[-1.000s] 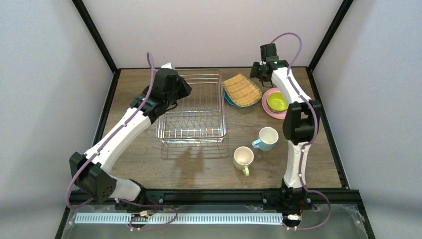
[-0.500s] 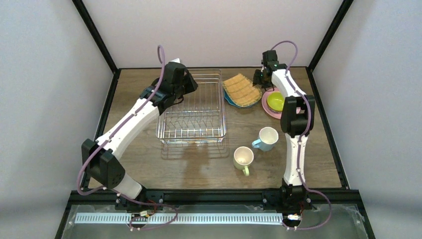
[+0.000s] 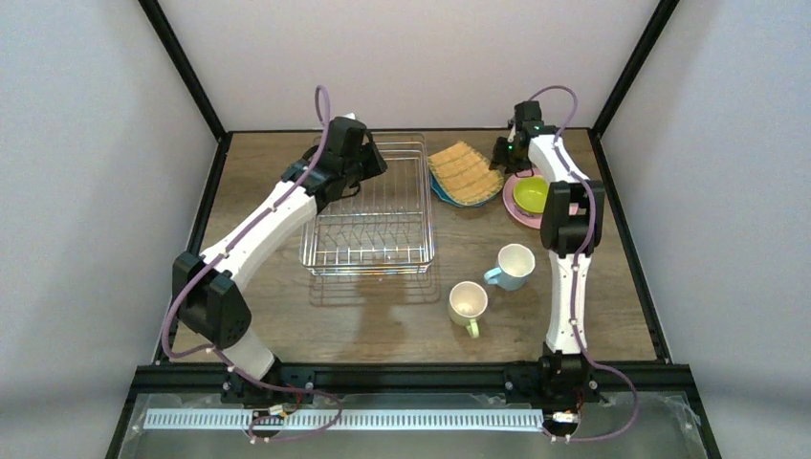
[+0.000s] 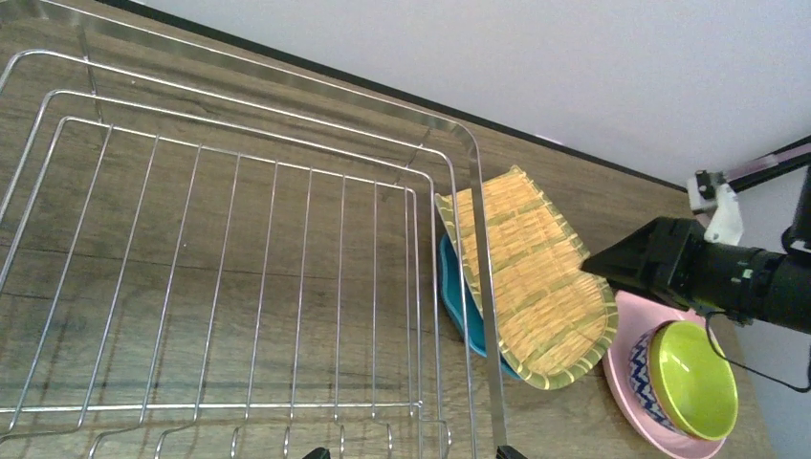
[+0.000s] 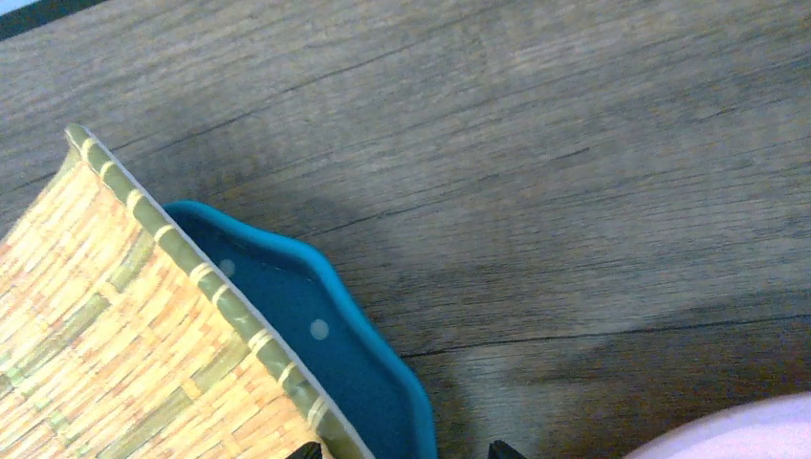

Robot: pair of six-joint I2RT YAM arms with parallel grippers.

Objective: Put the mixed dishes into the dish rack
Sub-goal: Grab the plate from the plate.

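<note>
**Stacked plates, a crowded corner, and nothing in the rack**

The dish rack (image 3: 378,206) sits mid-counter with none of the dishes in it. All of them are out on the counter (image 3: 383,330) to its right.

- **Far side:** the tan woven-look plate (image 3: 466,172) lies tilted on the teal dotted plate (image 5: 316,325), just beside the rack's right wall. Right of those, the patterned bowl (image 3: 532,195) sits on the pink round plate (image 3: 512,203).
- **Nearer side:** the light-blue mug (image 3: 515,266) and the pale yellow-green mug (image 3: 468,303) stand apart from the rest.

The right claw (image 3: 499,155) hangs low over the far right edge of the stacked pair, spread wide and carrying nothing. The left claw (image 3: 368,161) is spread just as wide and empty, over the rack's far left corner.

The stack looks like the trouble to me. The tan plate overlaps the teal one so closely that a pinch on its rim could catch both. It could also lift the top plate crooked and drag the lower one along.

A push rather than a lift might shove the pair against the wire wall and shift the light rack. The bowl is close by on the right, and a sideways swing could knock it on its plate.

With the left arm already above the rack, anything carried in from the right may run into it.
</note>
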